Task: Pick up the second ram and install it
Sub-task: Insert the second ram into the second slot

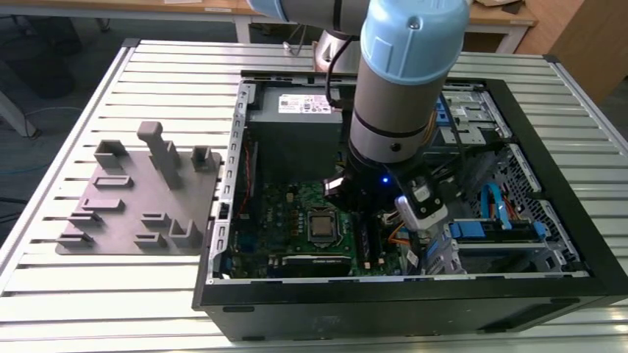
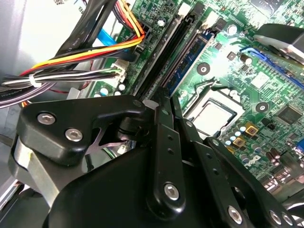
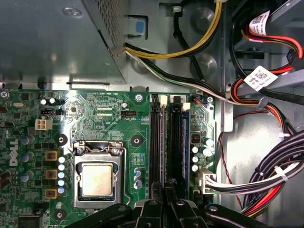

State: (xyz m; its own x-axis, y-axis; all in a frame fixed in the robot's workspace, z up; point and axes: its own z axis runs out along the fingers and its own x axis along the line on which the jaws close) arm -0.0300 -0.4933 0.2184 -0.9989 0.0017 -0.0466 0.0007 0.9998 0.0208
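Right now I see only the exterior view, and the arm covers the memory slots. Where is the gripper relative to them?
Observer: In the first wrist view the gripper sits over one end of the long black slots, in line with them.
Operator: Is any stick standing in a slot?
Observer: Yes. In the second wrist view a blue-green memory stick stands upright in the slot row, towards the processor socket. I cannot tell which stick it is.
Operator: Are cables in the way?
Observer: The cable bundle lies on the side of the slots away from the socket, apart from them.
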